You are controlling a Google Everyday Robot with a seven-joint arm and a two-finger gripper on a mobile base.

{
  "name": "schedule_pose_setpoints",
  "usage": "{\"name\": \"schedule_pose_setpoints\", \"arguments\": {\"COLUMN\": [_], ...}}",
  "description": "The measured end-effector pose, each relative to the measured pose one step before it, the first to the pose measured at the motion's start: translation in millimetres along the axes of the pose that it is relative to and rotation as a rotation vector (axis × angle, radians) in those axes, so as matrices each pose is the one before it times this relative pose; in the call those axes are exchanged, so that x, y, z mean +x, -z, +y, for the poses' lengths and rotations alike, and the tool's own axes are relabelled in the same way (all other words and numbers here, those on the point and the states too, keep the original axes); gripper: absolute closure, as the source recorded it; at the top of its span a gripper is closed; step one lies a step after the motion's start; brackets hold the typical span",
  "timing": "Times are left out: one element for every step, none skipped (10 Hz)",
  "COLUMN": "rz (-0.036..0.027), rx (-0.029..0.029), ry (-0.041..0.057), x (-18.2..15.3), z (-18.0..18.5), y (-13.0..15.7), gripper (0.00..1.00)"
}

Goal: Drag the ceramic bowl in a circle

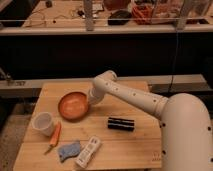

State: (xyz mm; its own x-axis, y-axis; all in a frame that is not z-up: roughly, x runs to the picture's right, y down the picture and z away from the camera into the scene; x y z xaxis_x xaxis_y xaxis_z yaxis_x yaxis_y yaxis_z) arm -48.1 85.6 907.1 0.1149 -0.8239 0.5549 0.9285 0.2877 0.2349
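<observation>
The ceramic bowl (73, 105) is a round, shallow orange-brown dish with a paler inside. It sits on the wooden table (130, 145), left of centre. My gripper (91, 100) is at the bowl's right rim, at the end of the white arm (135, 97) that reaches in from the right. The arm's wrist hides the fingers.
A white cup (42, 123) stands left of the bowl. An orange carrot-like item (54, 137), a blue cloth (68, 150) and a white remote-like object (88, 151) lie near the front edge. A black cylinder (120, 124) lies right of the bowl. Shelving stands behind.
</observation>
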Motion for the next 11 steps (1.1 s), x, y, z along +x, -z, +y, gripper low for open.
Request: {"name": "schedule_pose_setpoints", "arguments": {"rz": [0.0097, 0.01158, 0.00852, 0.00963, 0.00583, 0.01547, 0.00856, 0.0101, 0.00468, -0.00238, -0.00341], "rx": [-0.01669, -0.01793, -0.01192, -0.00522, 0.00279, 0.01424, 0.01018, 0.00999, 0.00874, 0.00573, 0.0057], "ry": [-0.02577, -0.03231, -0.02914, -0.03393, -0.01266, -0.00058, 0.00688, 0.01879, 0.0296, 0.02356, 0.02429], "x": [2.13, 0.2, -1.49, -5.52, -6.92, -14.12, -9.55, -13.73, -13.73, -9.98, -9.96], "z": [15.1, 18.77, 16.21, 16.17, 7.85, 5.17, -0.95, -2.83, -5.98, -5.45, -7.28], "y": [4.69, 5.9, 4.46, 5.69, 4.84, 10.13, 6.81, 8.68, 6.47, 1.08, 0.0], "gripper": [1.0, 1.0, 1.0, 1.0, 1.0, 1.0, 1.0, 1.0, 1.0, 1.0, 1.0]}}
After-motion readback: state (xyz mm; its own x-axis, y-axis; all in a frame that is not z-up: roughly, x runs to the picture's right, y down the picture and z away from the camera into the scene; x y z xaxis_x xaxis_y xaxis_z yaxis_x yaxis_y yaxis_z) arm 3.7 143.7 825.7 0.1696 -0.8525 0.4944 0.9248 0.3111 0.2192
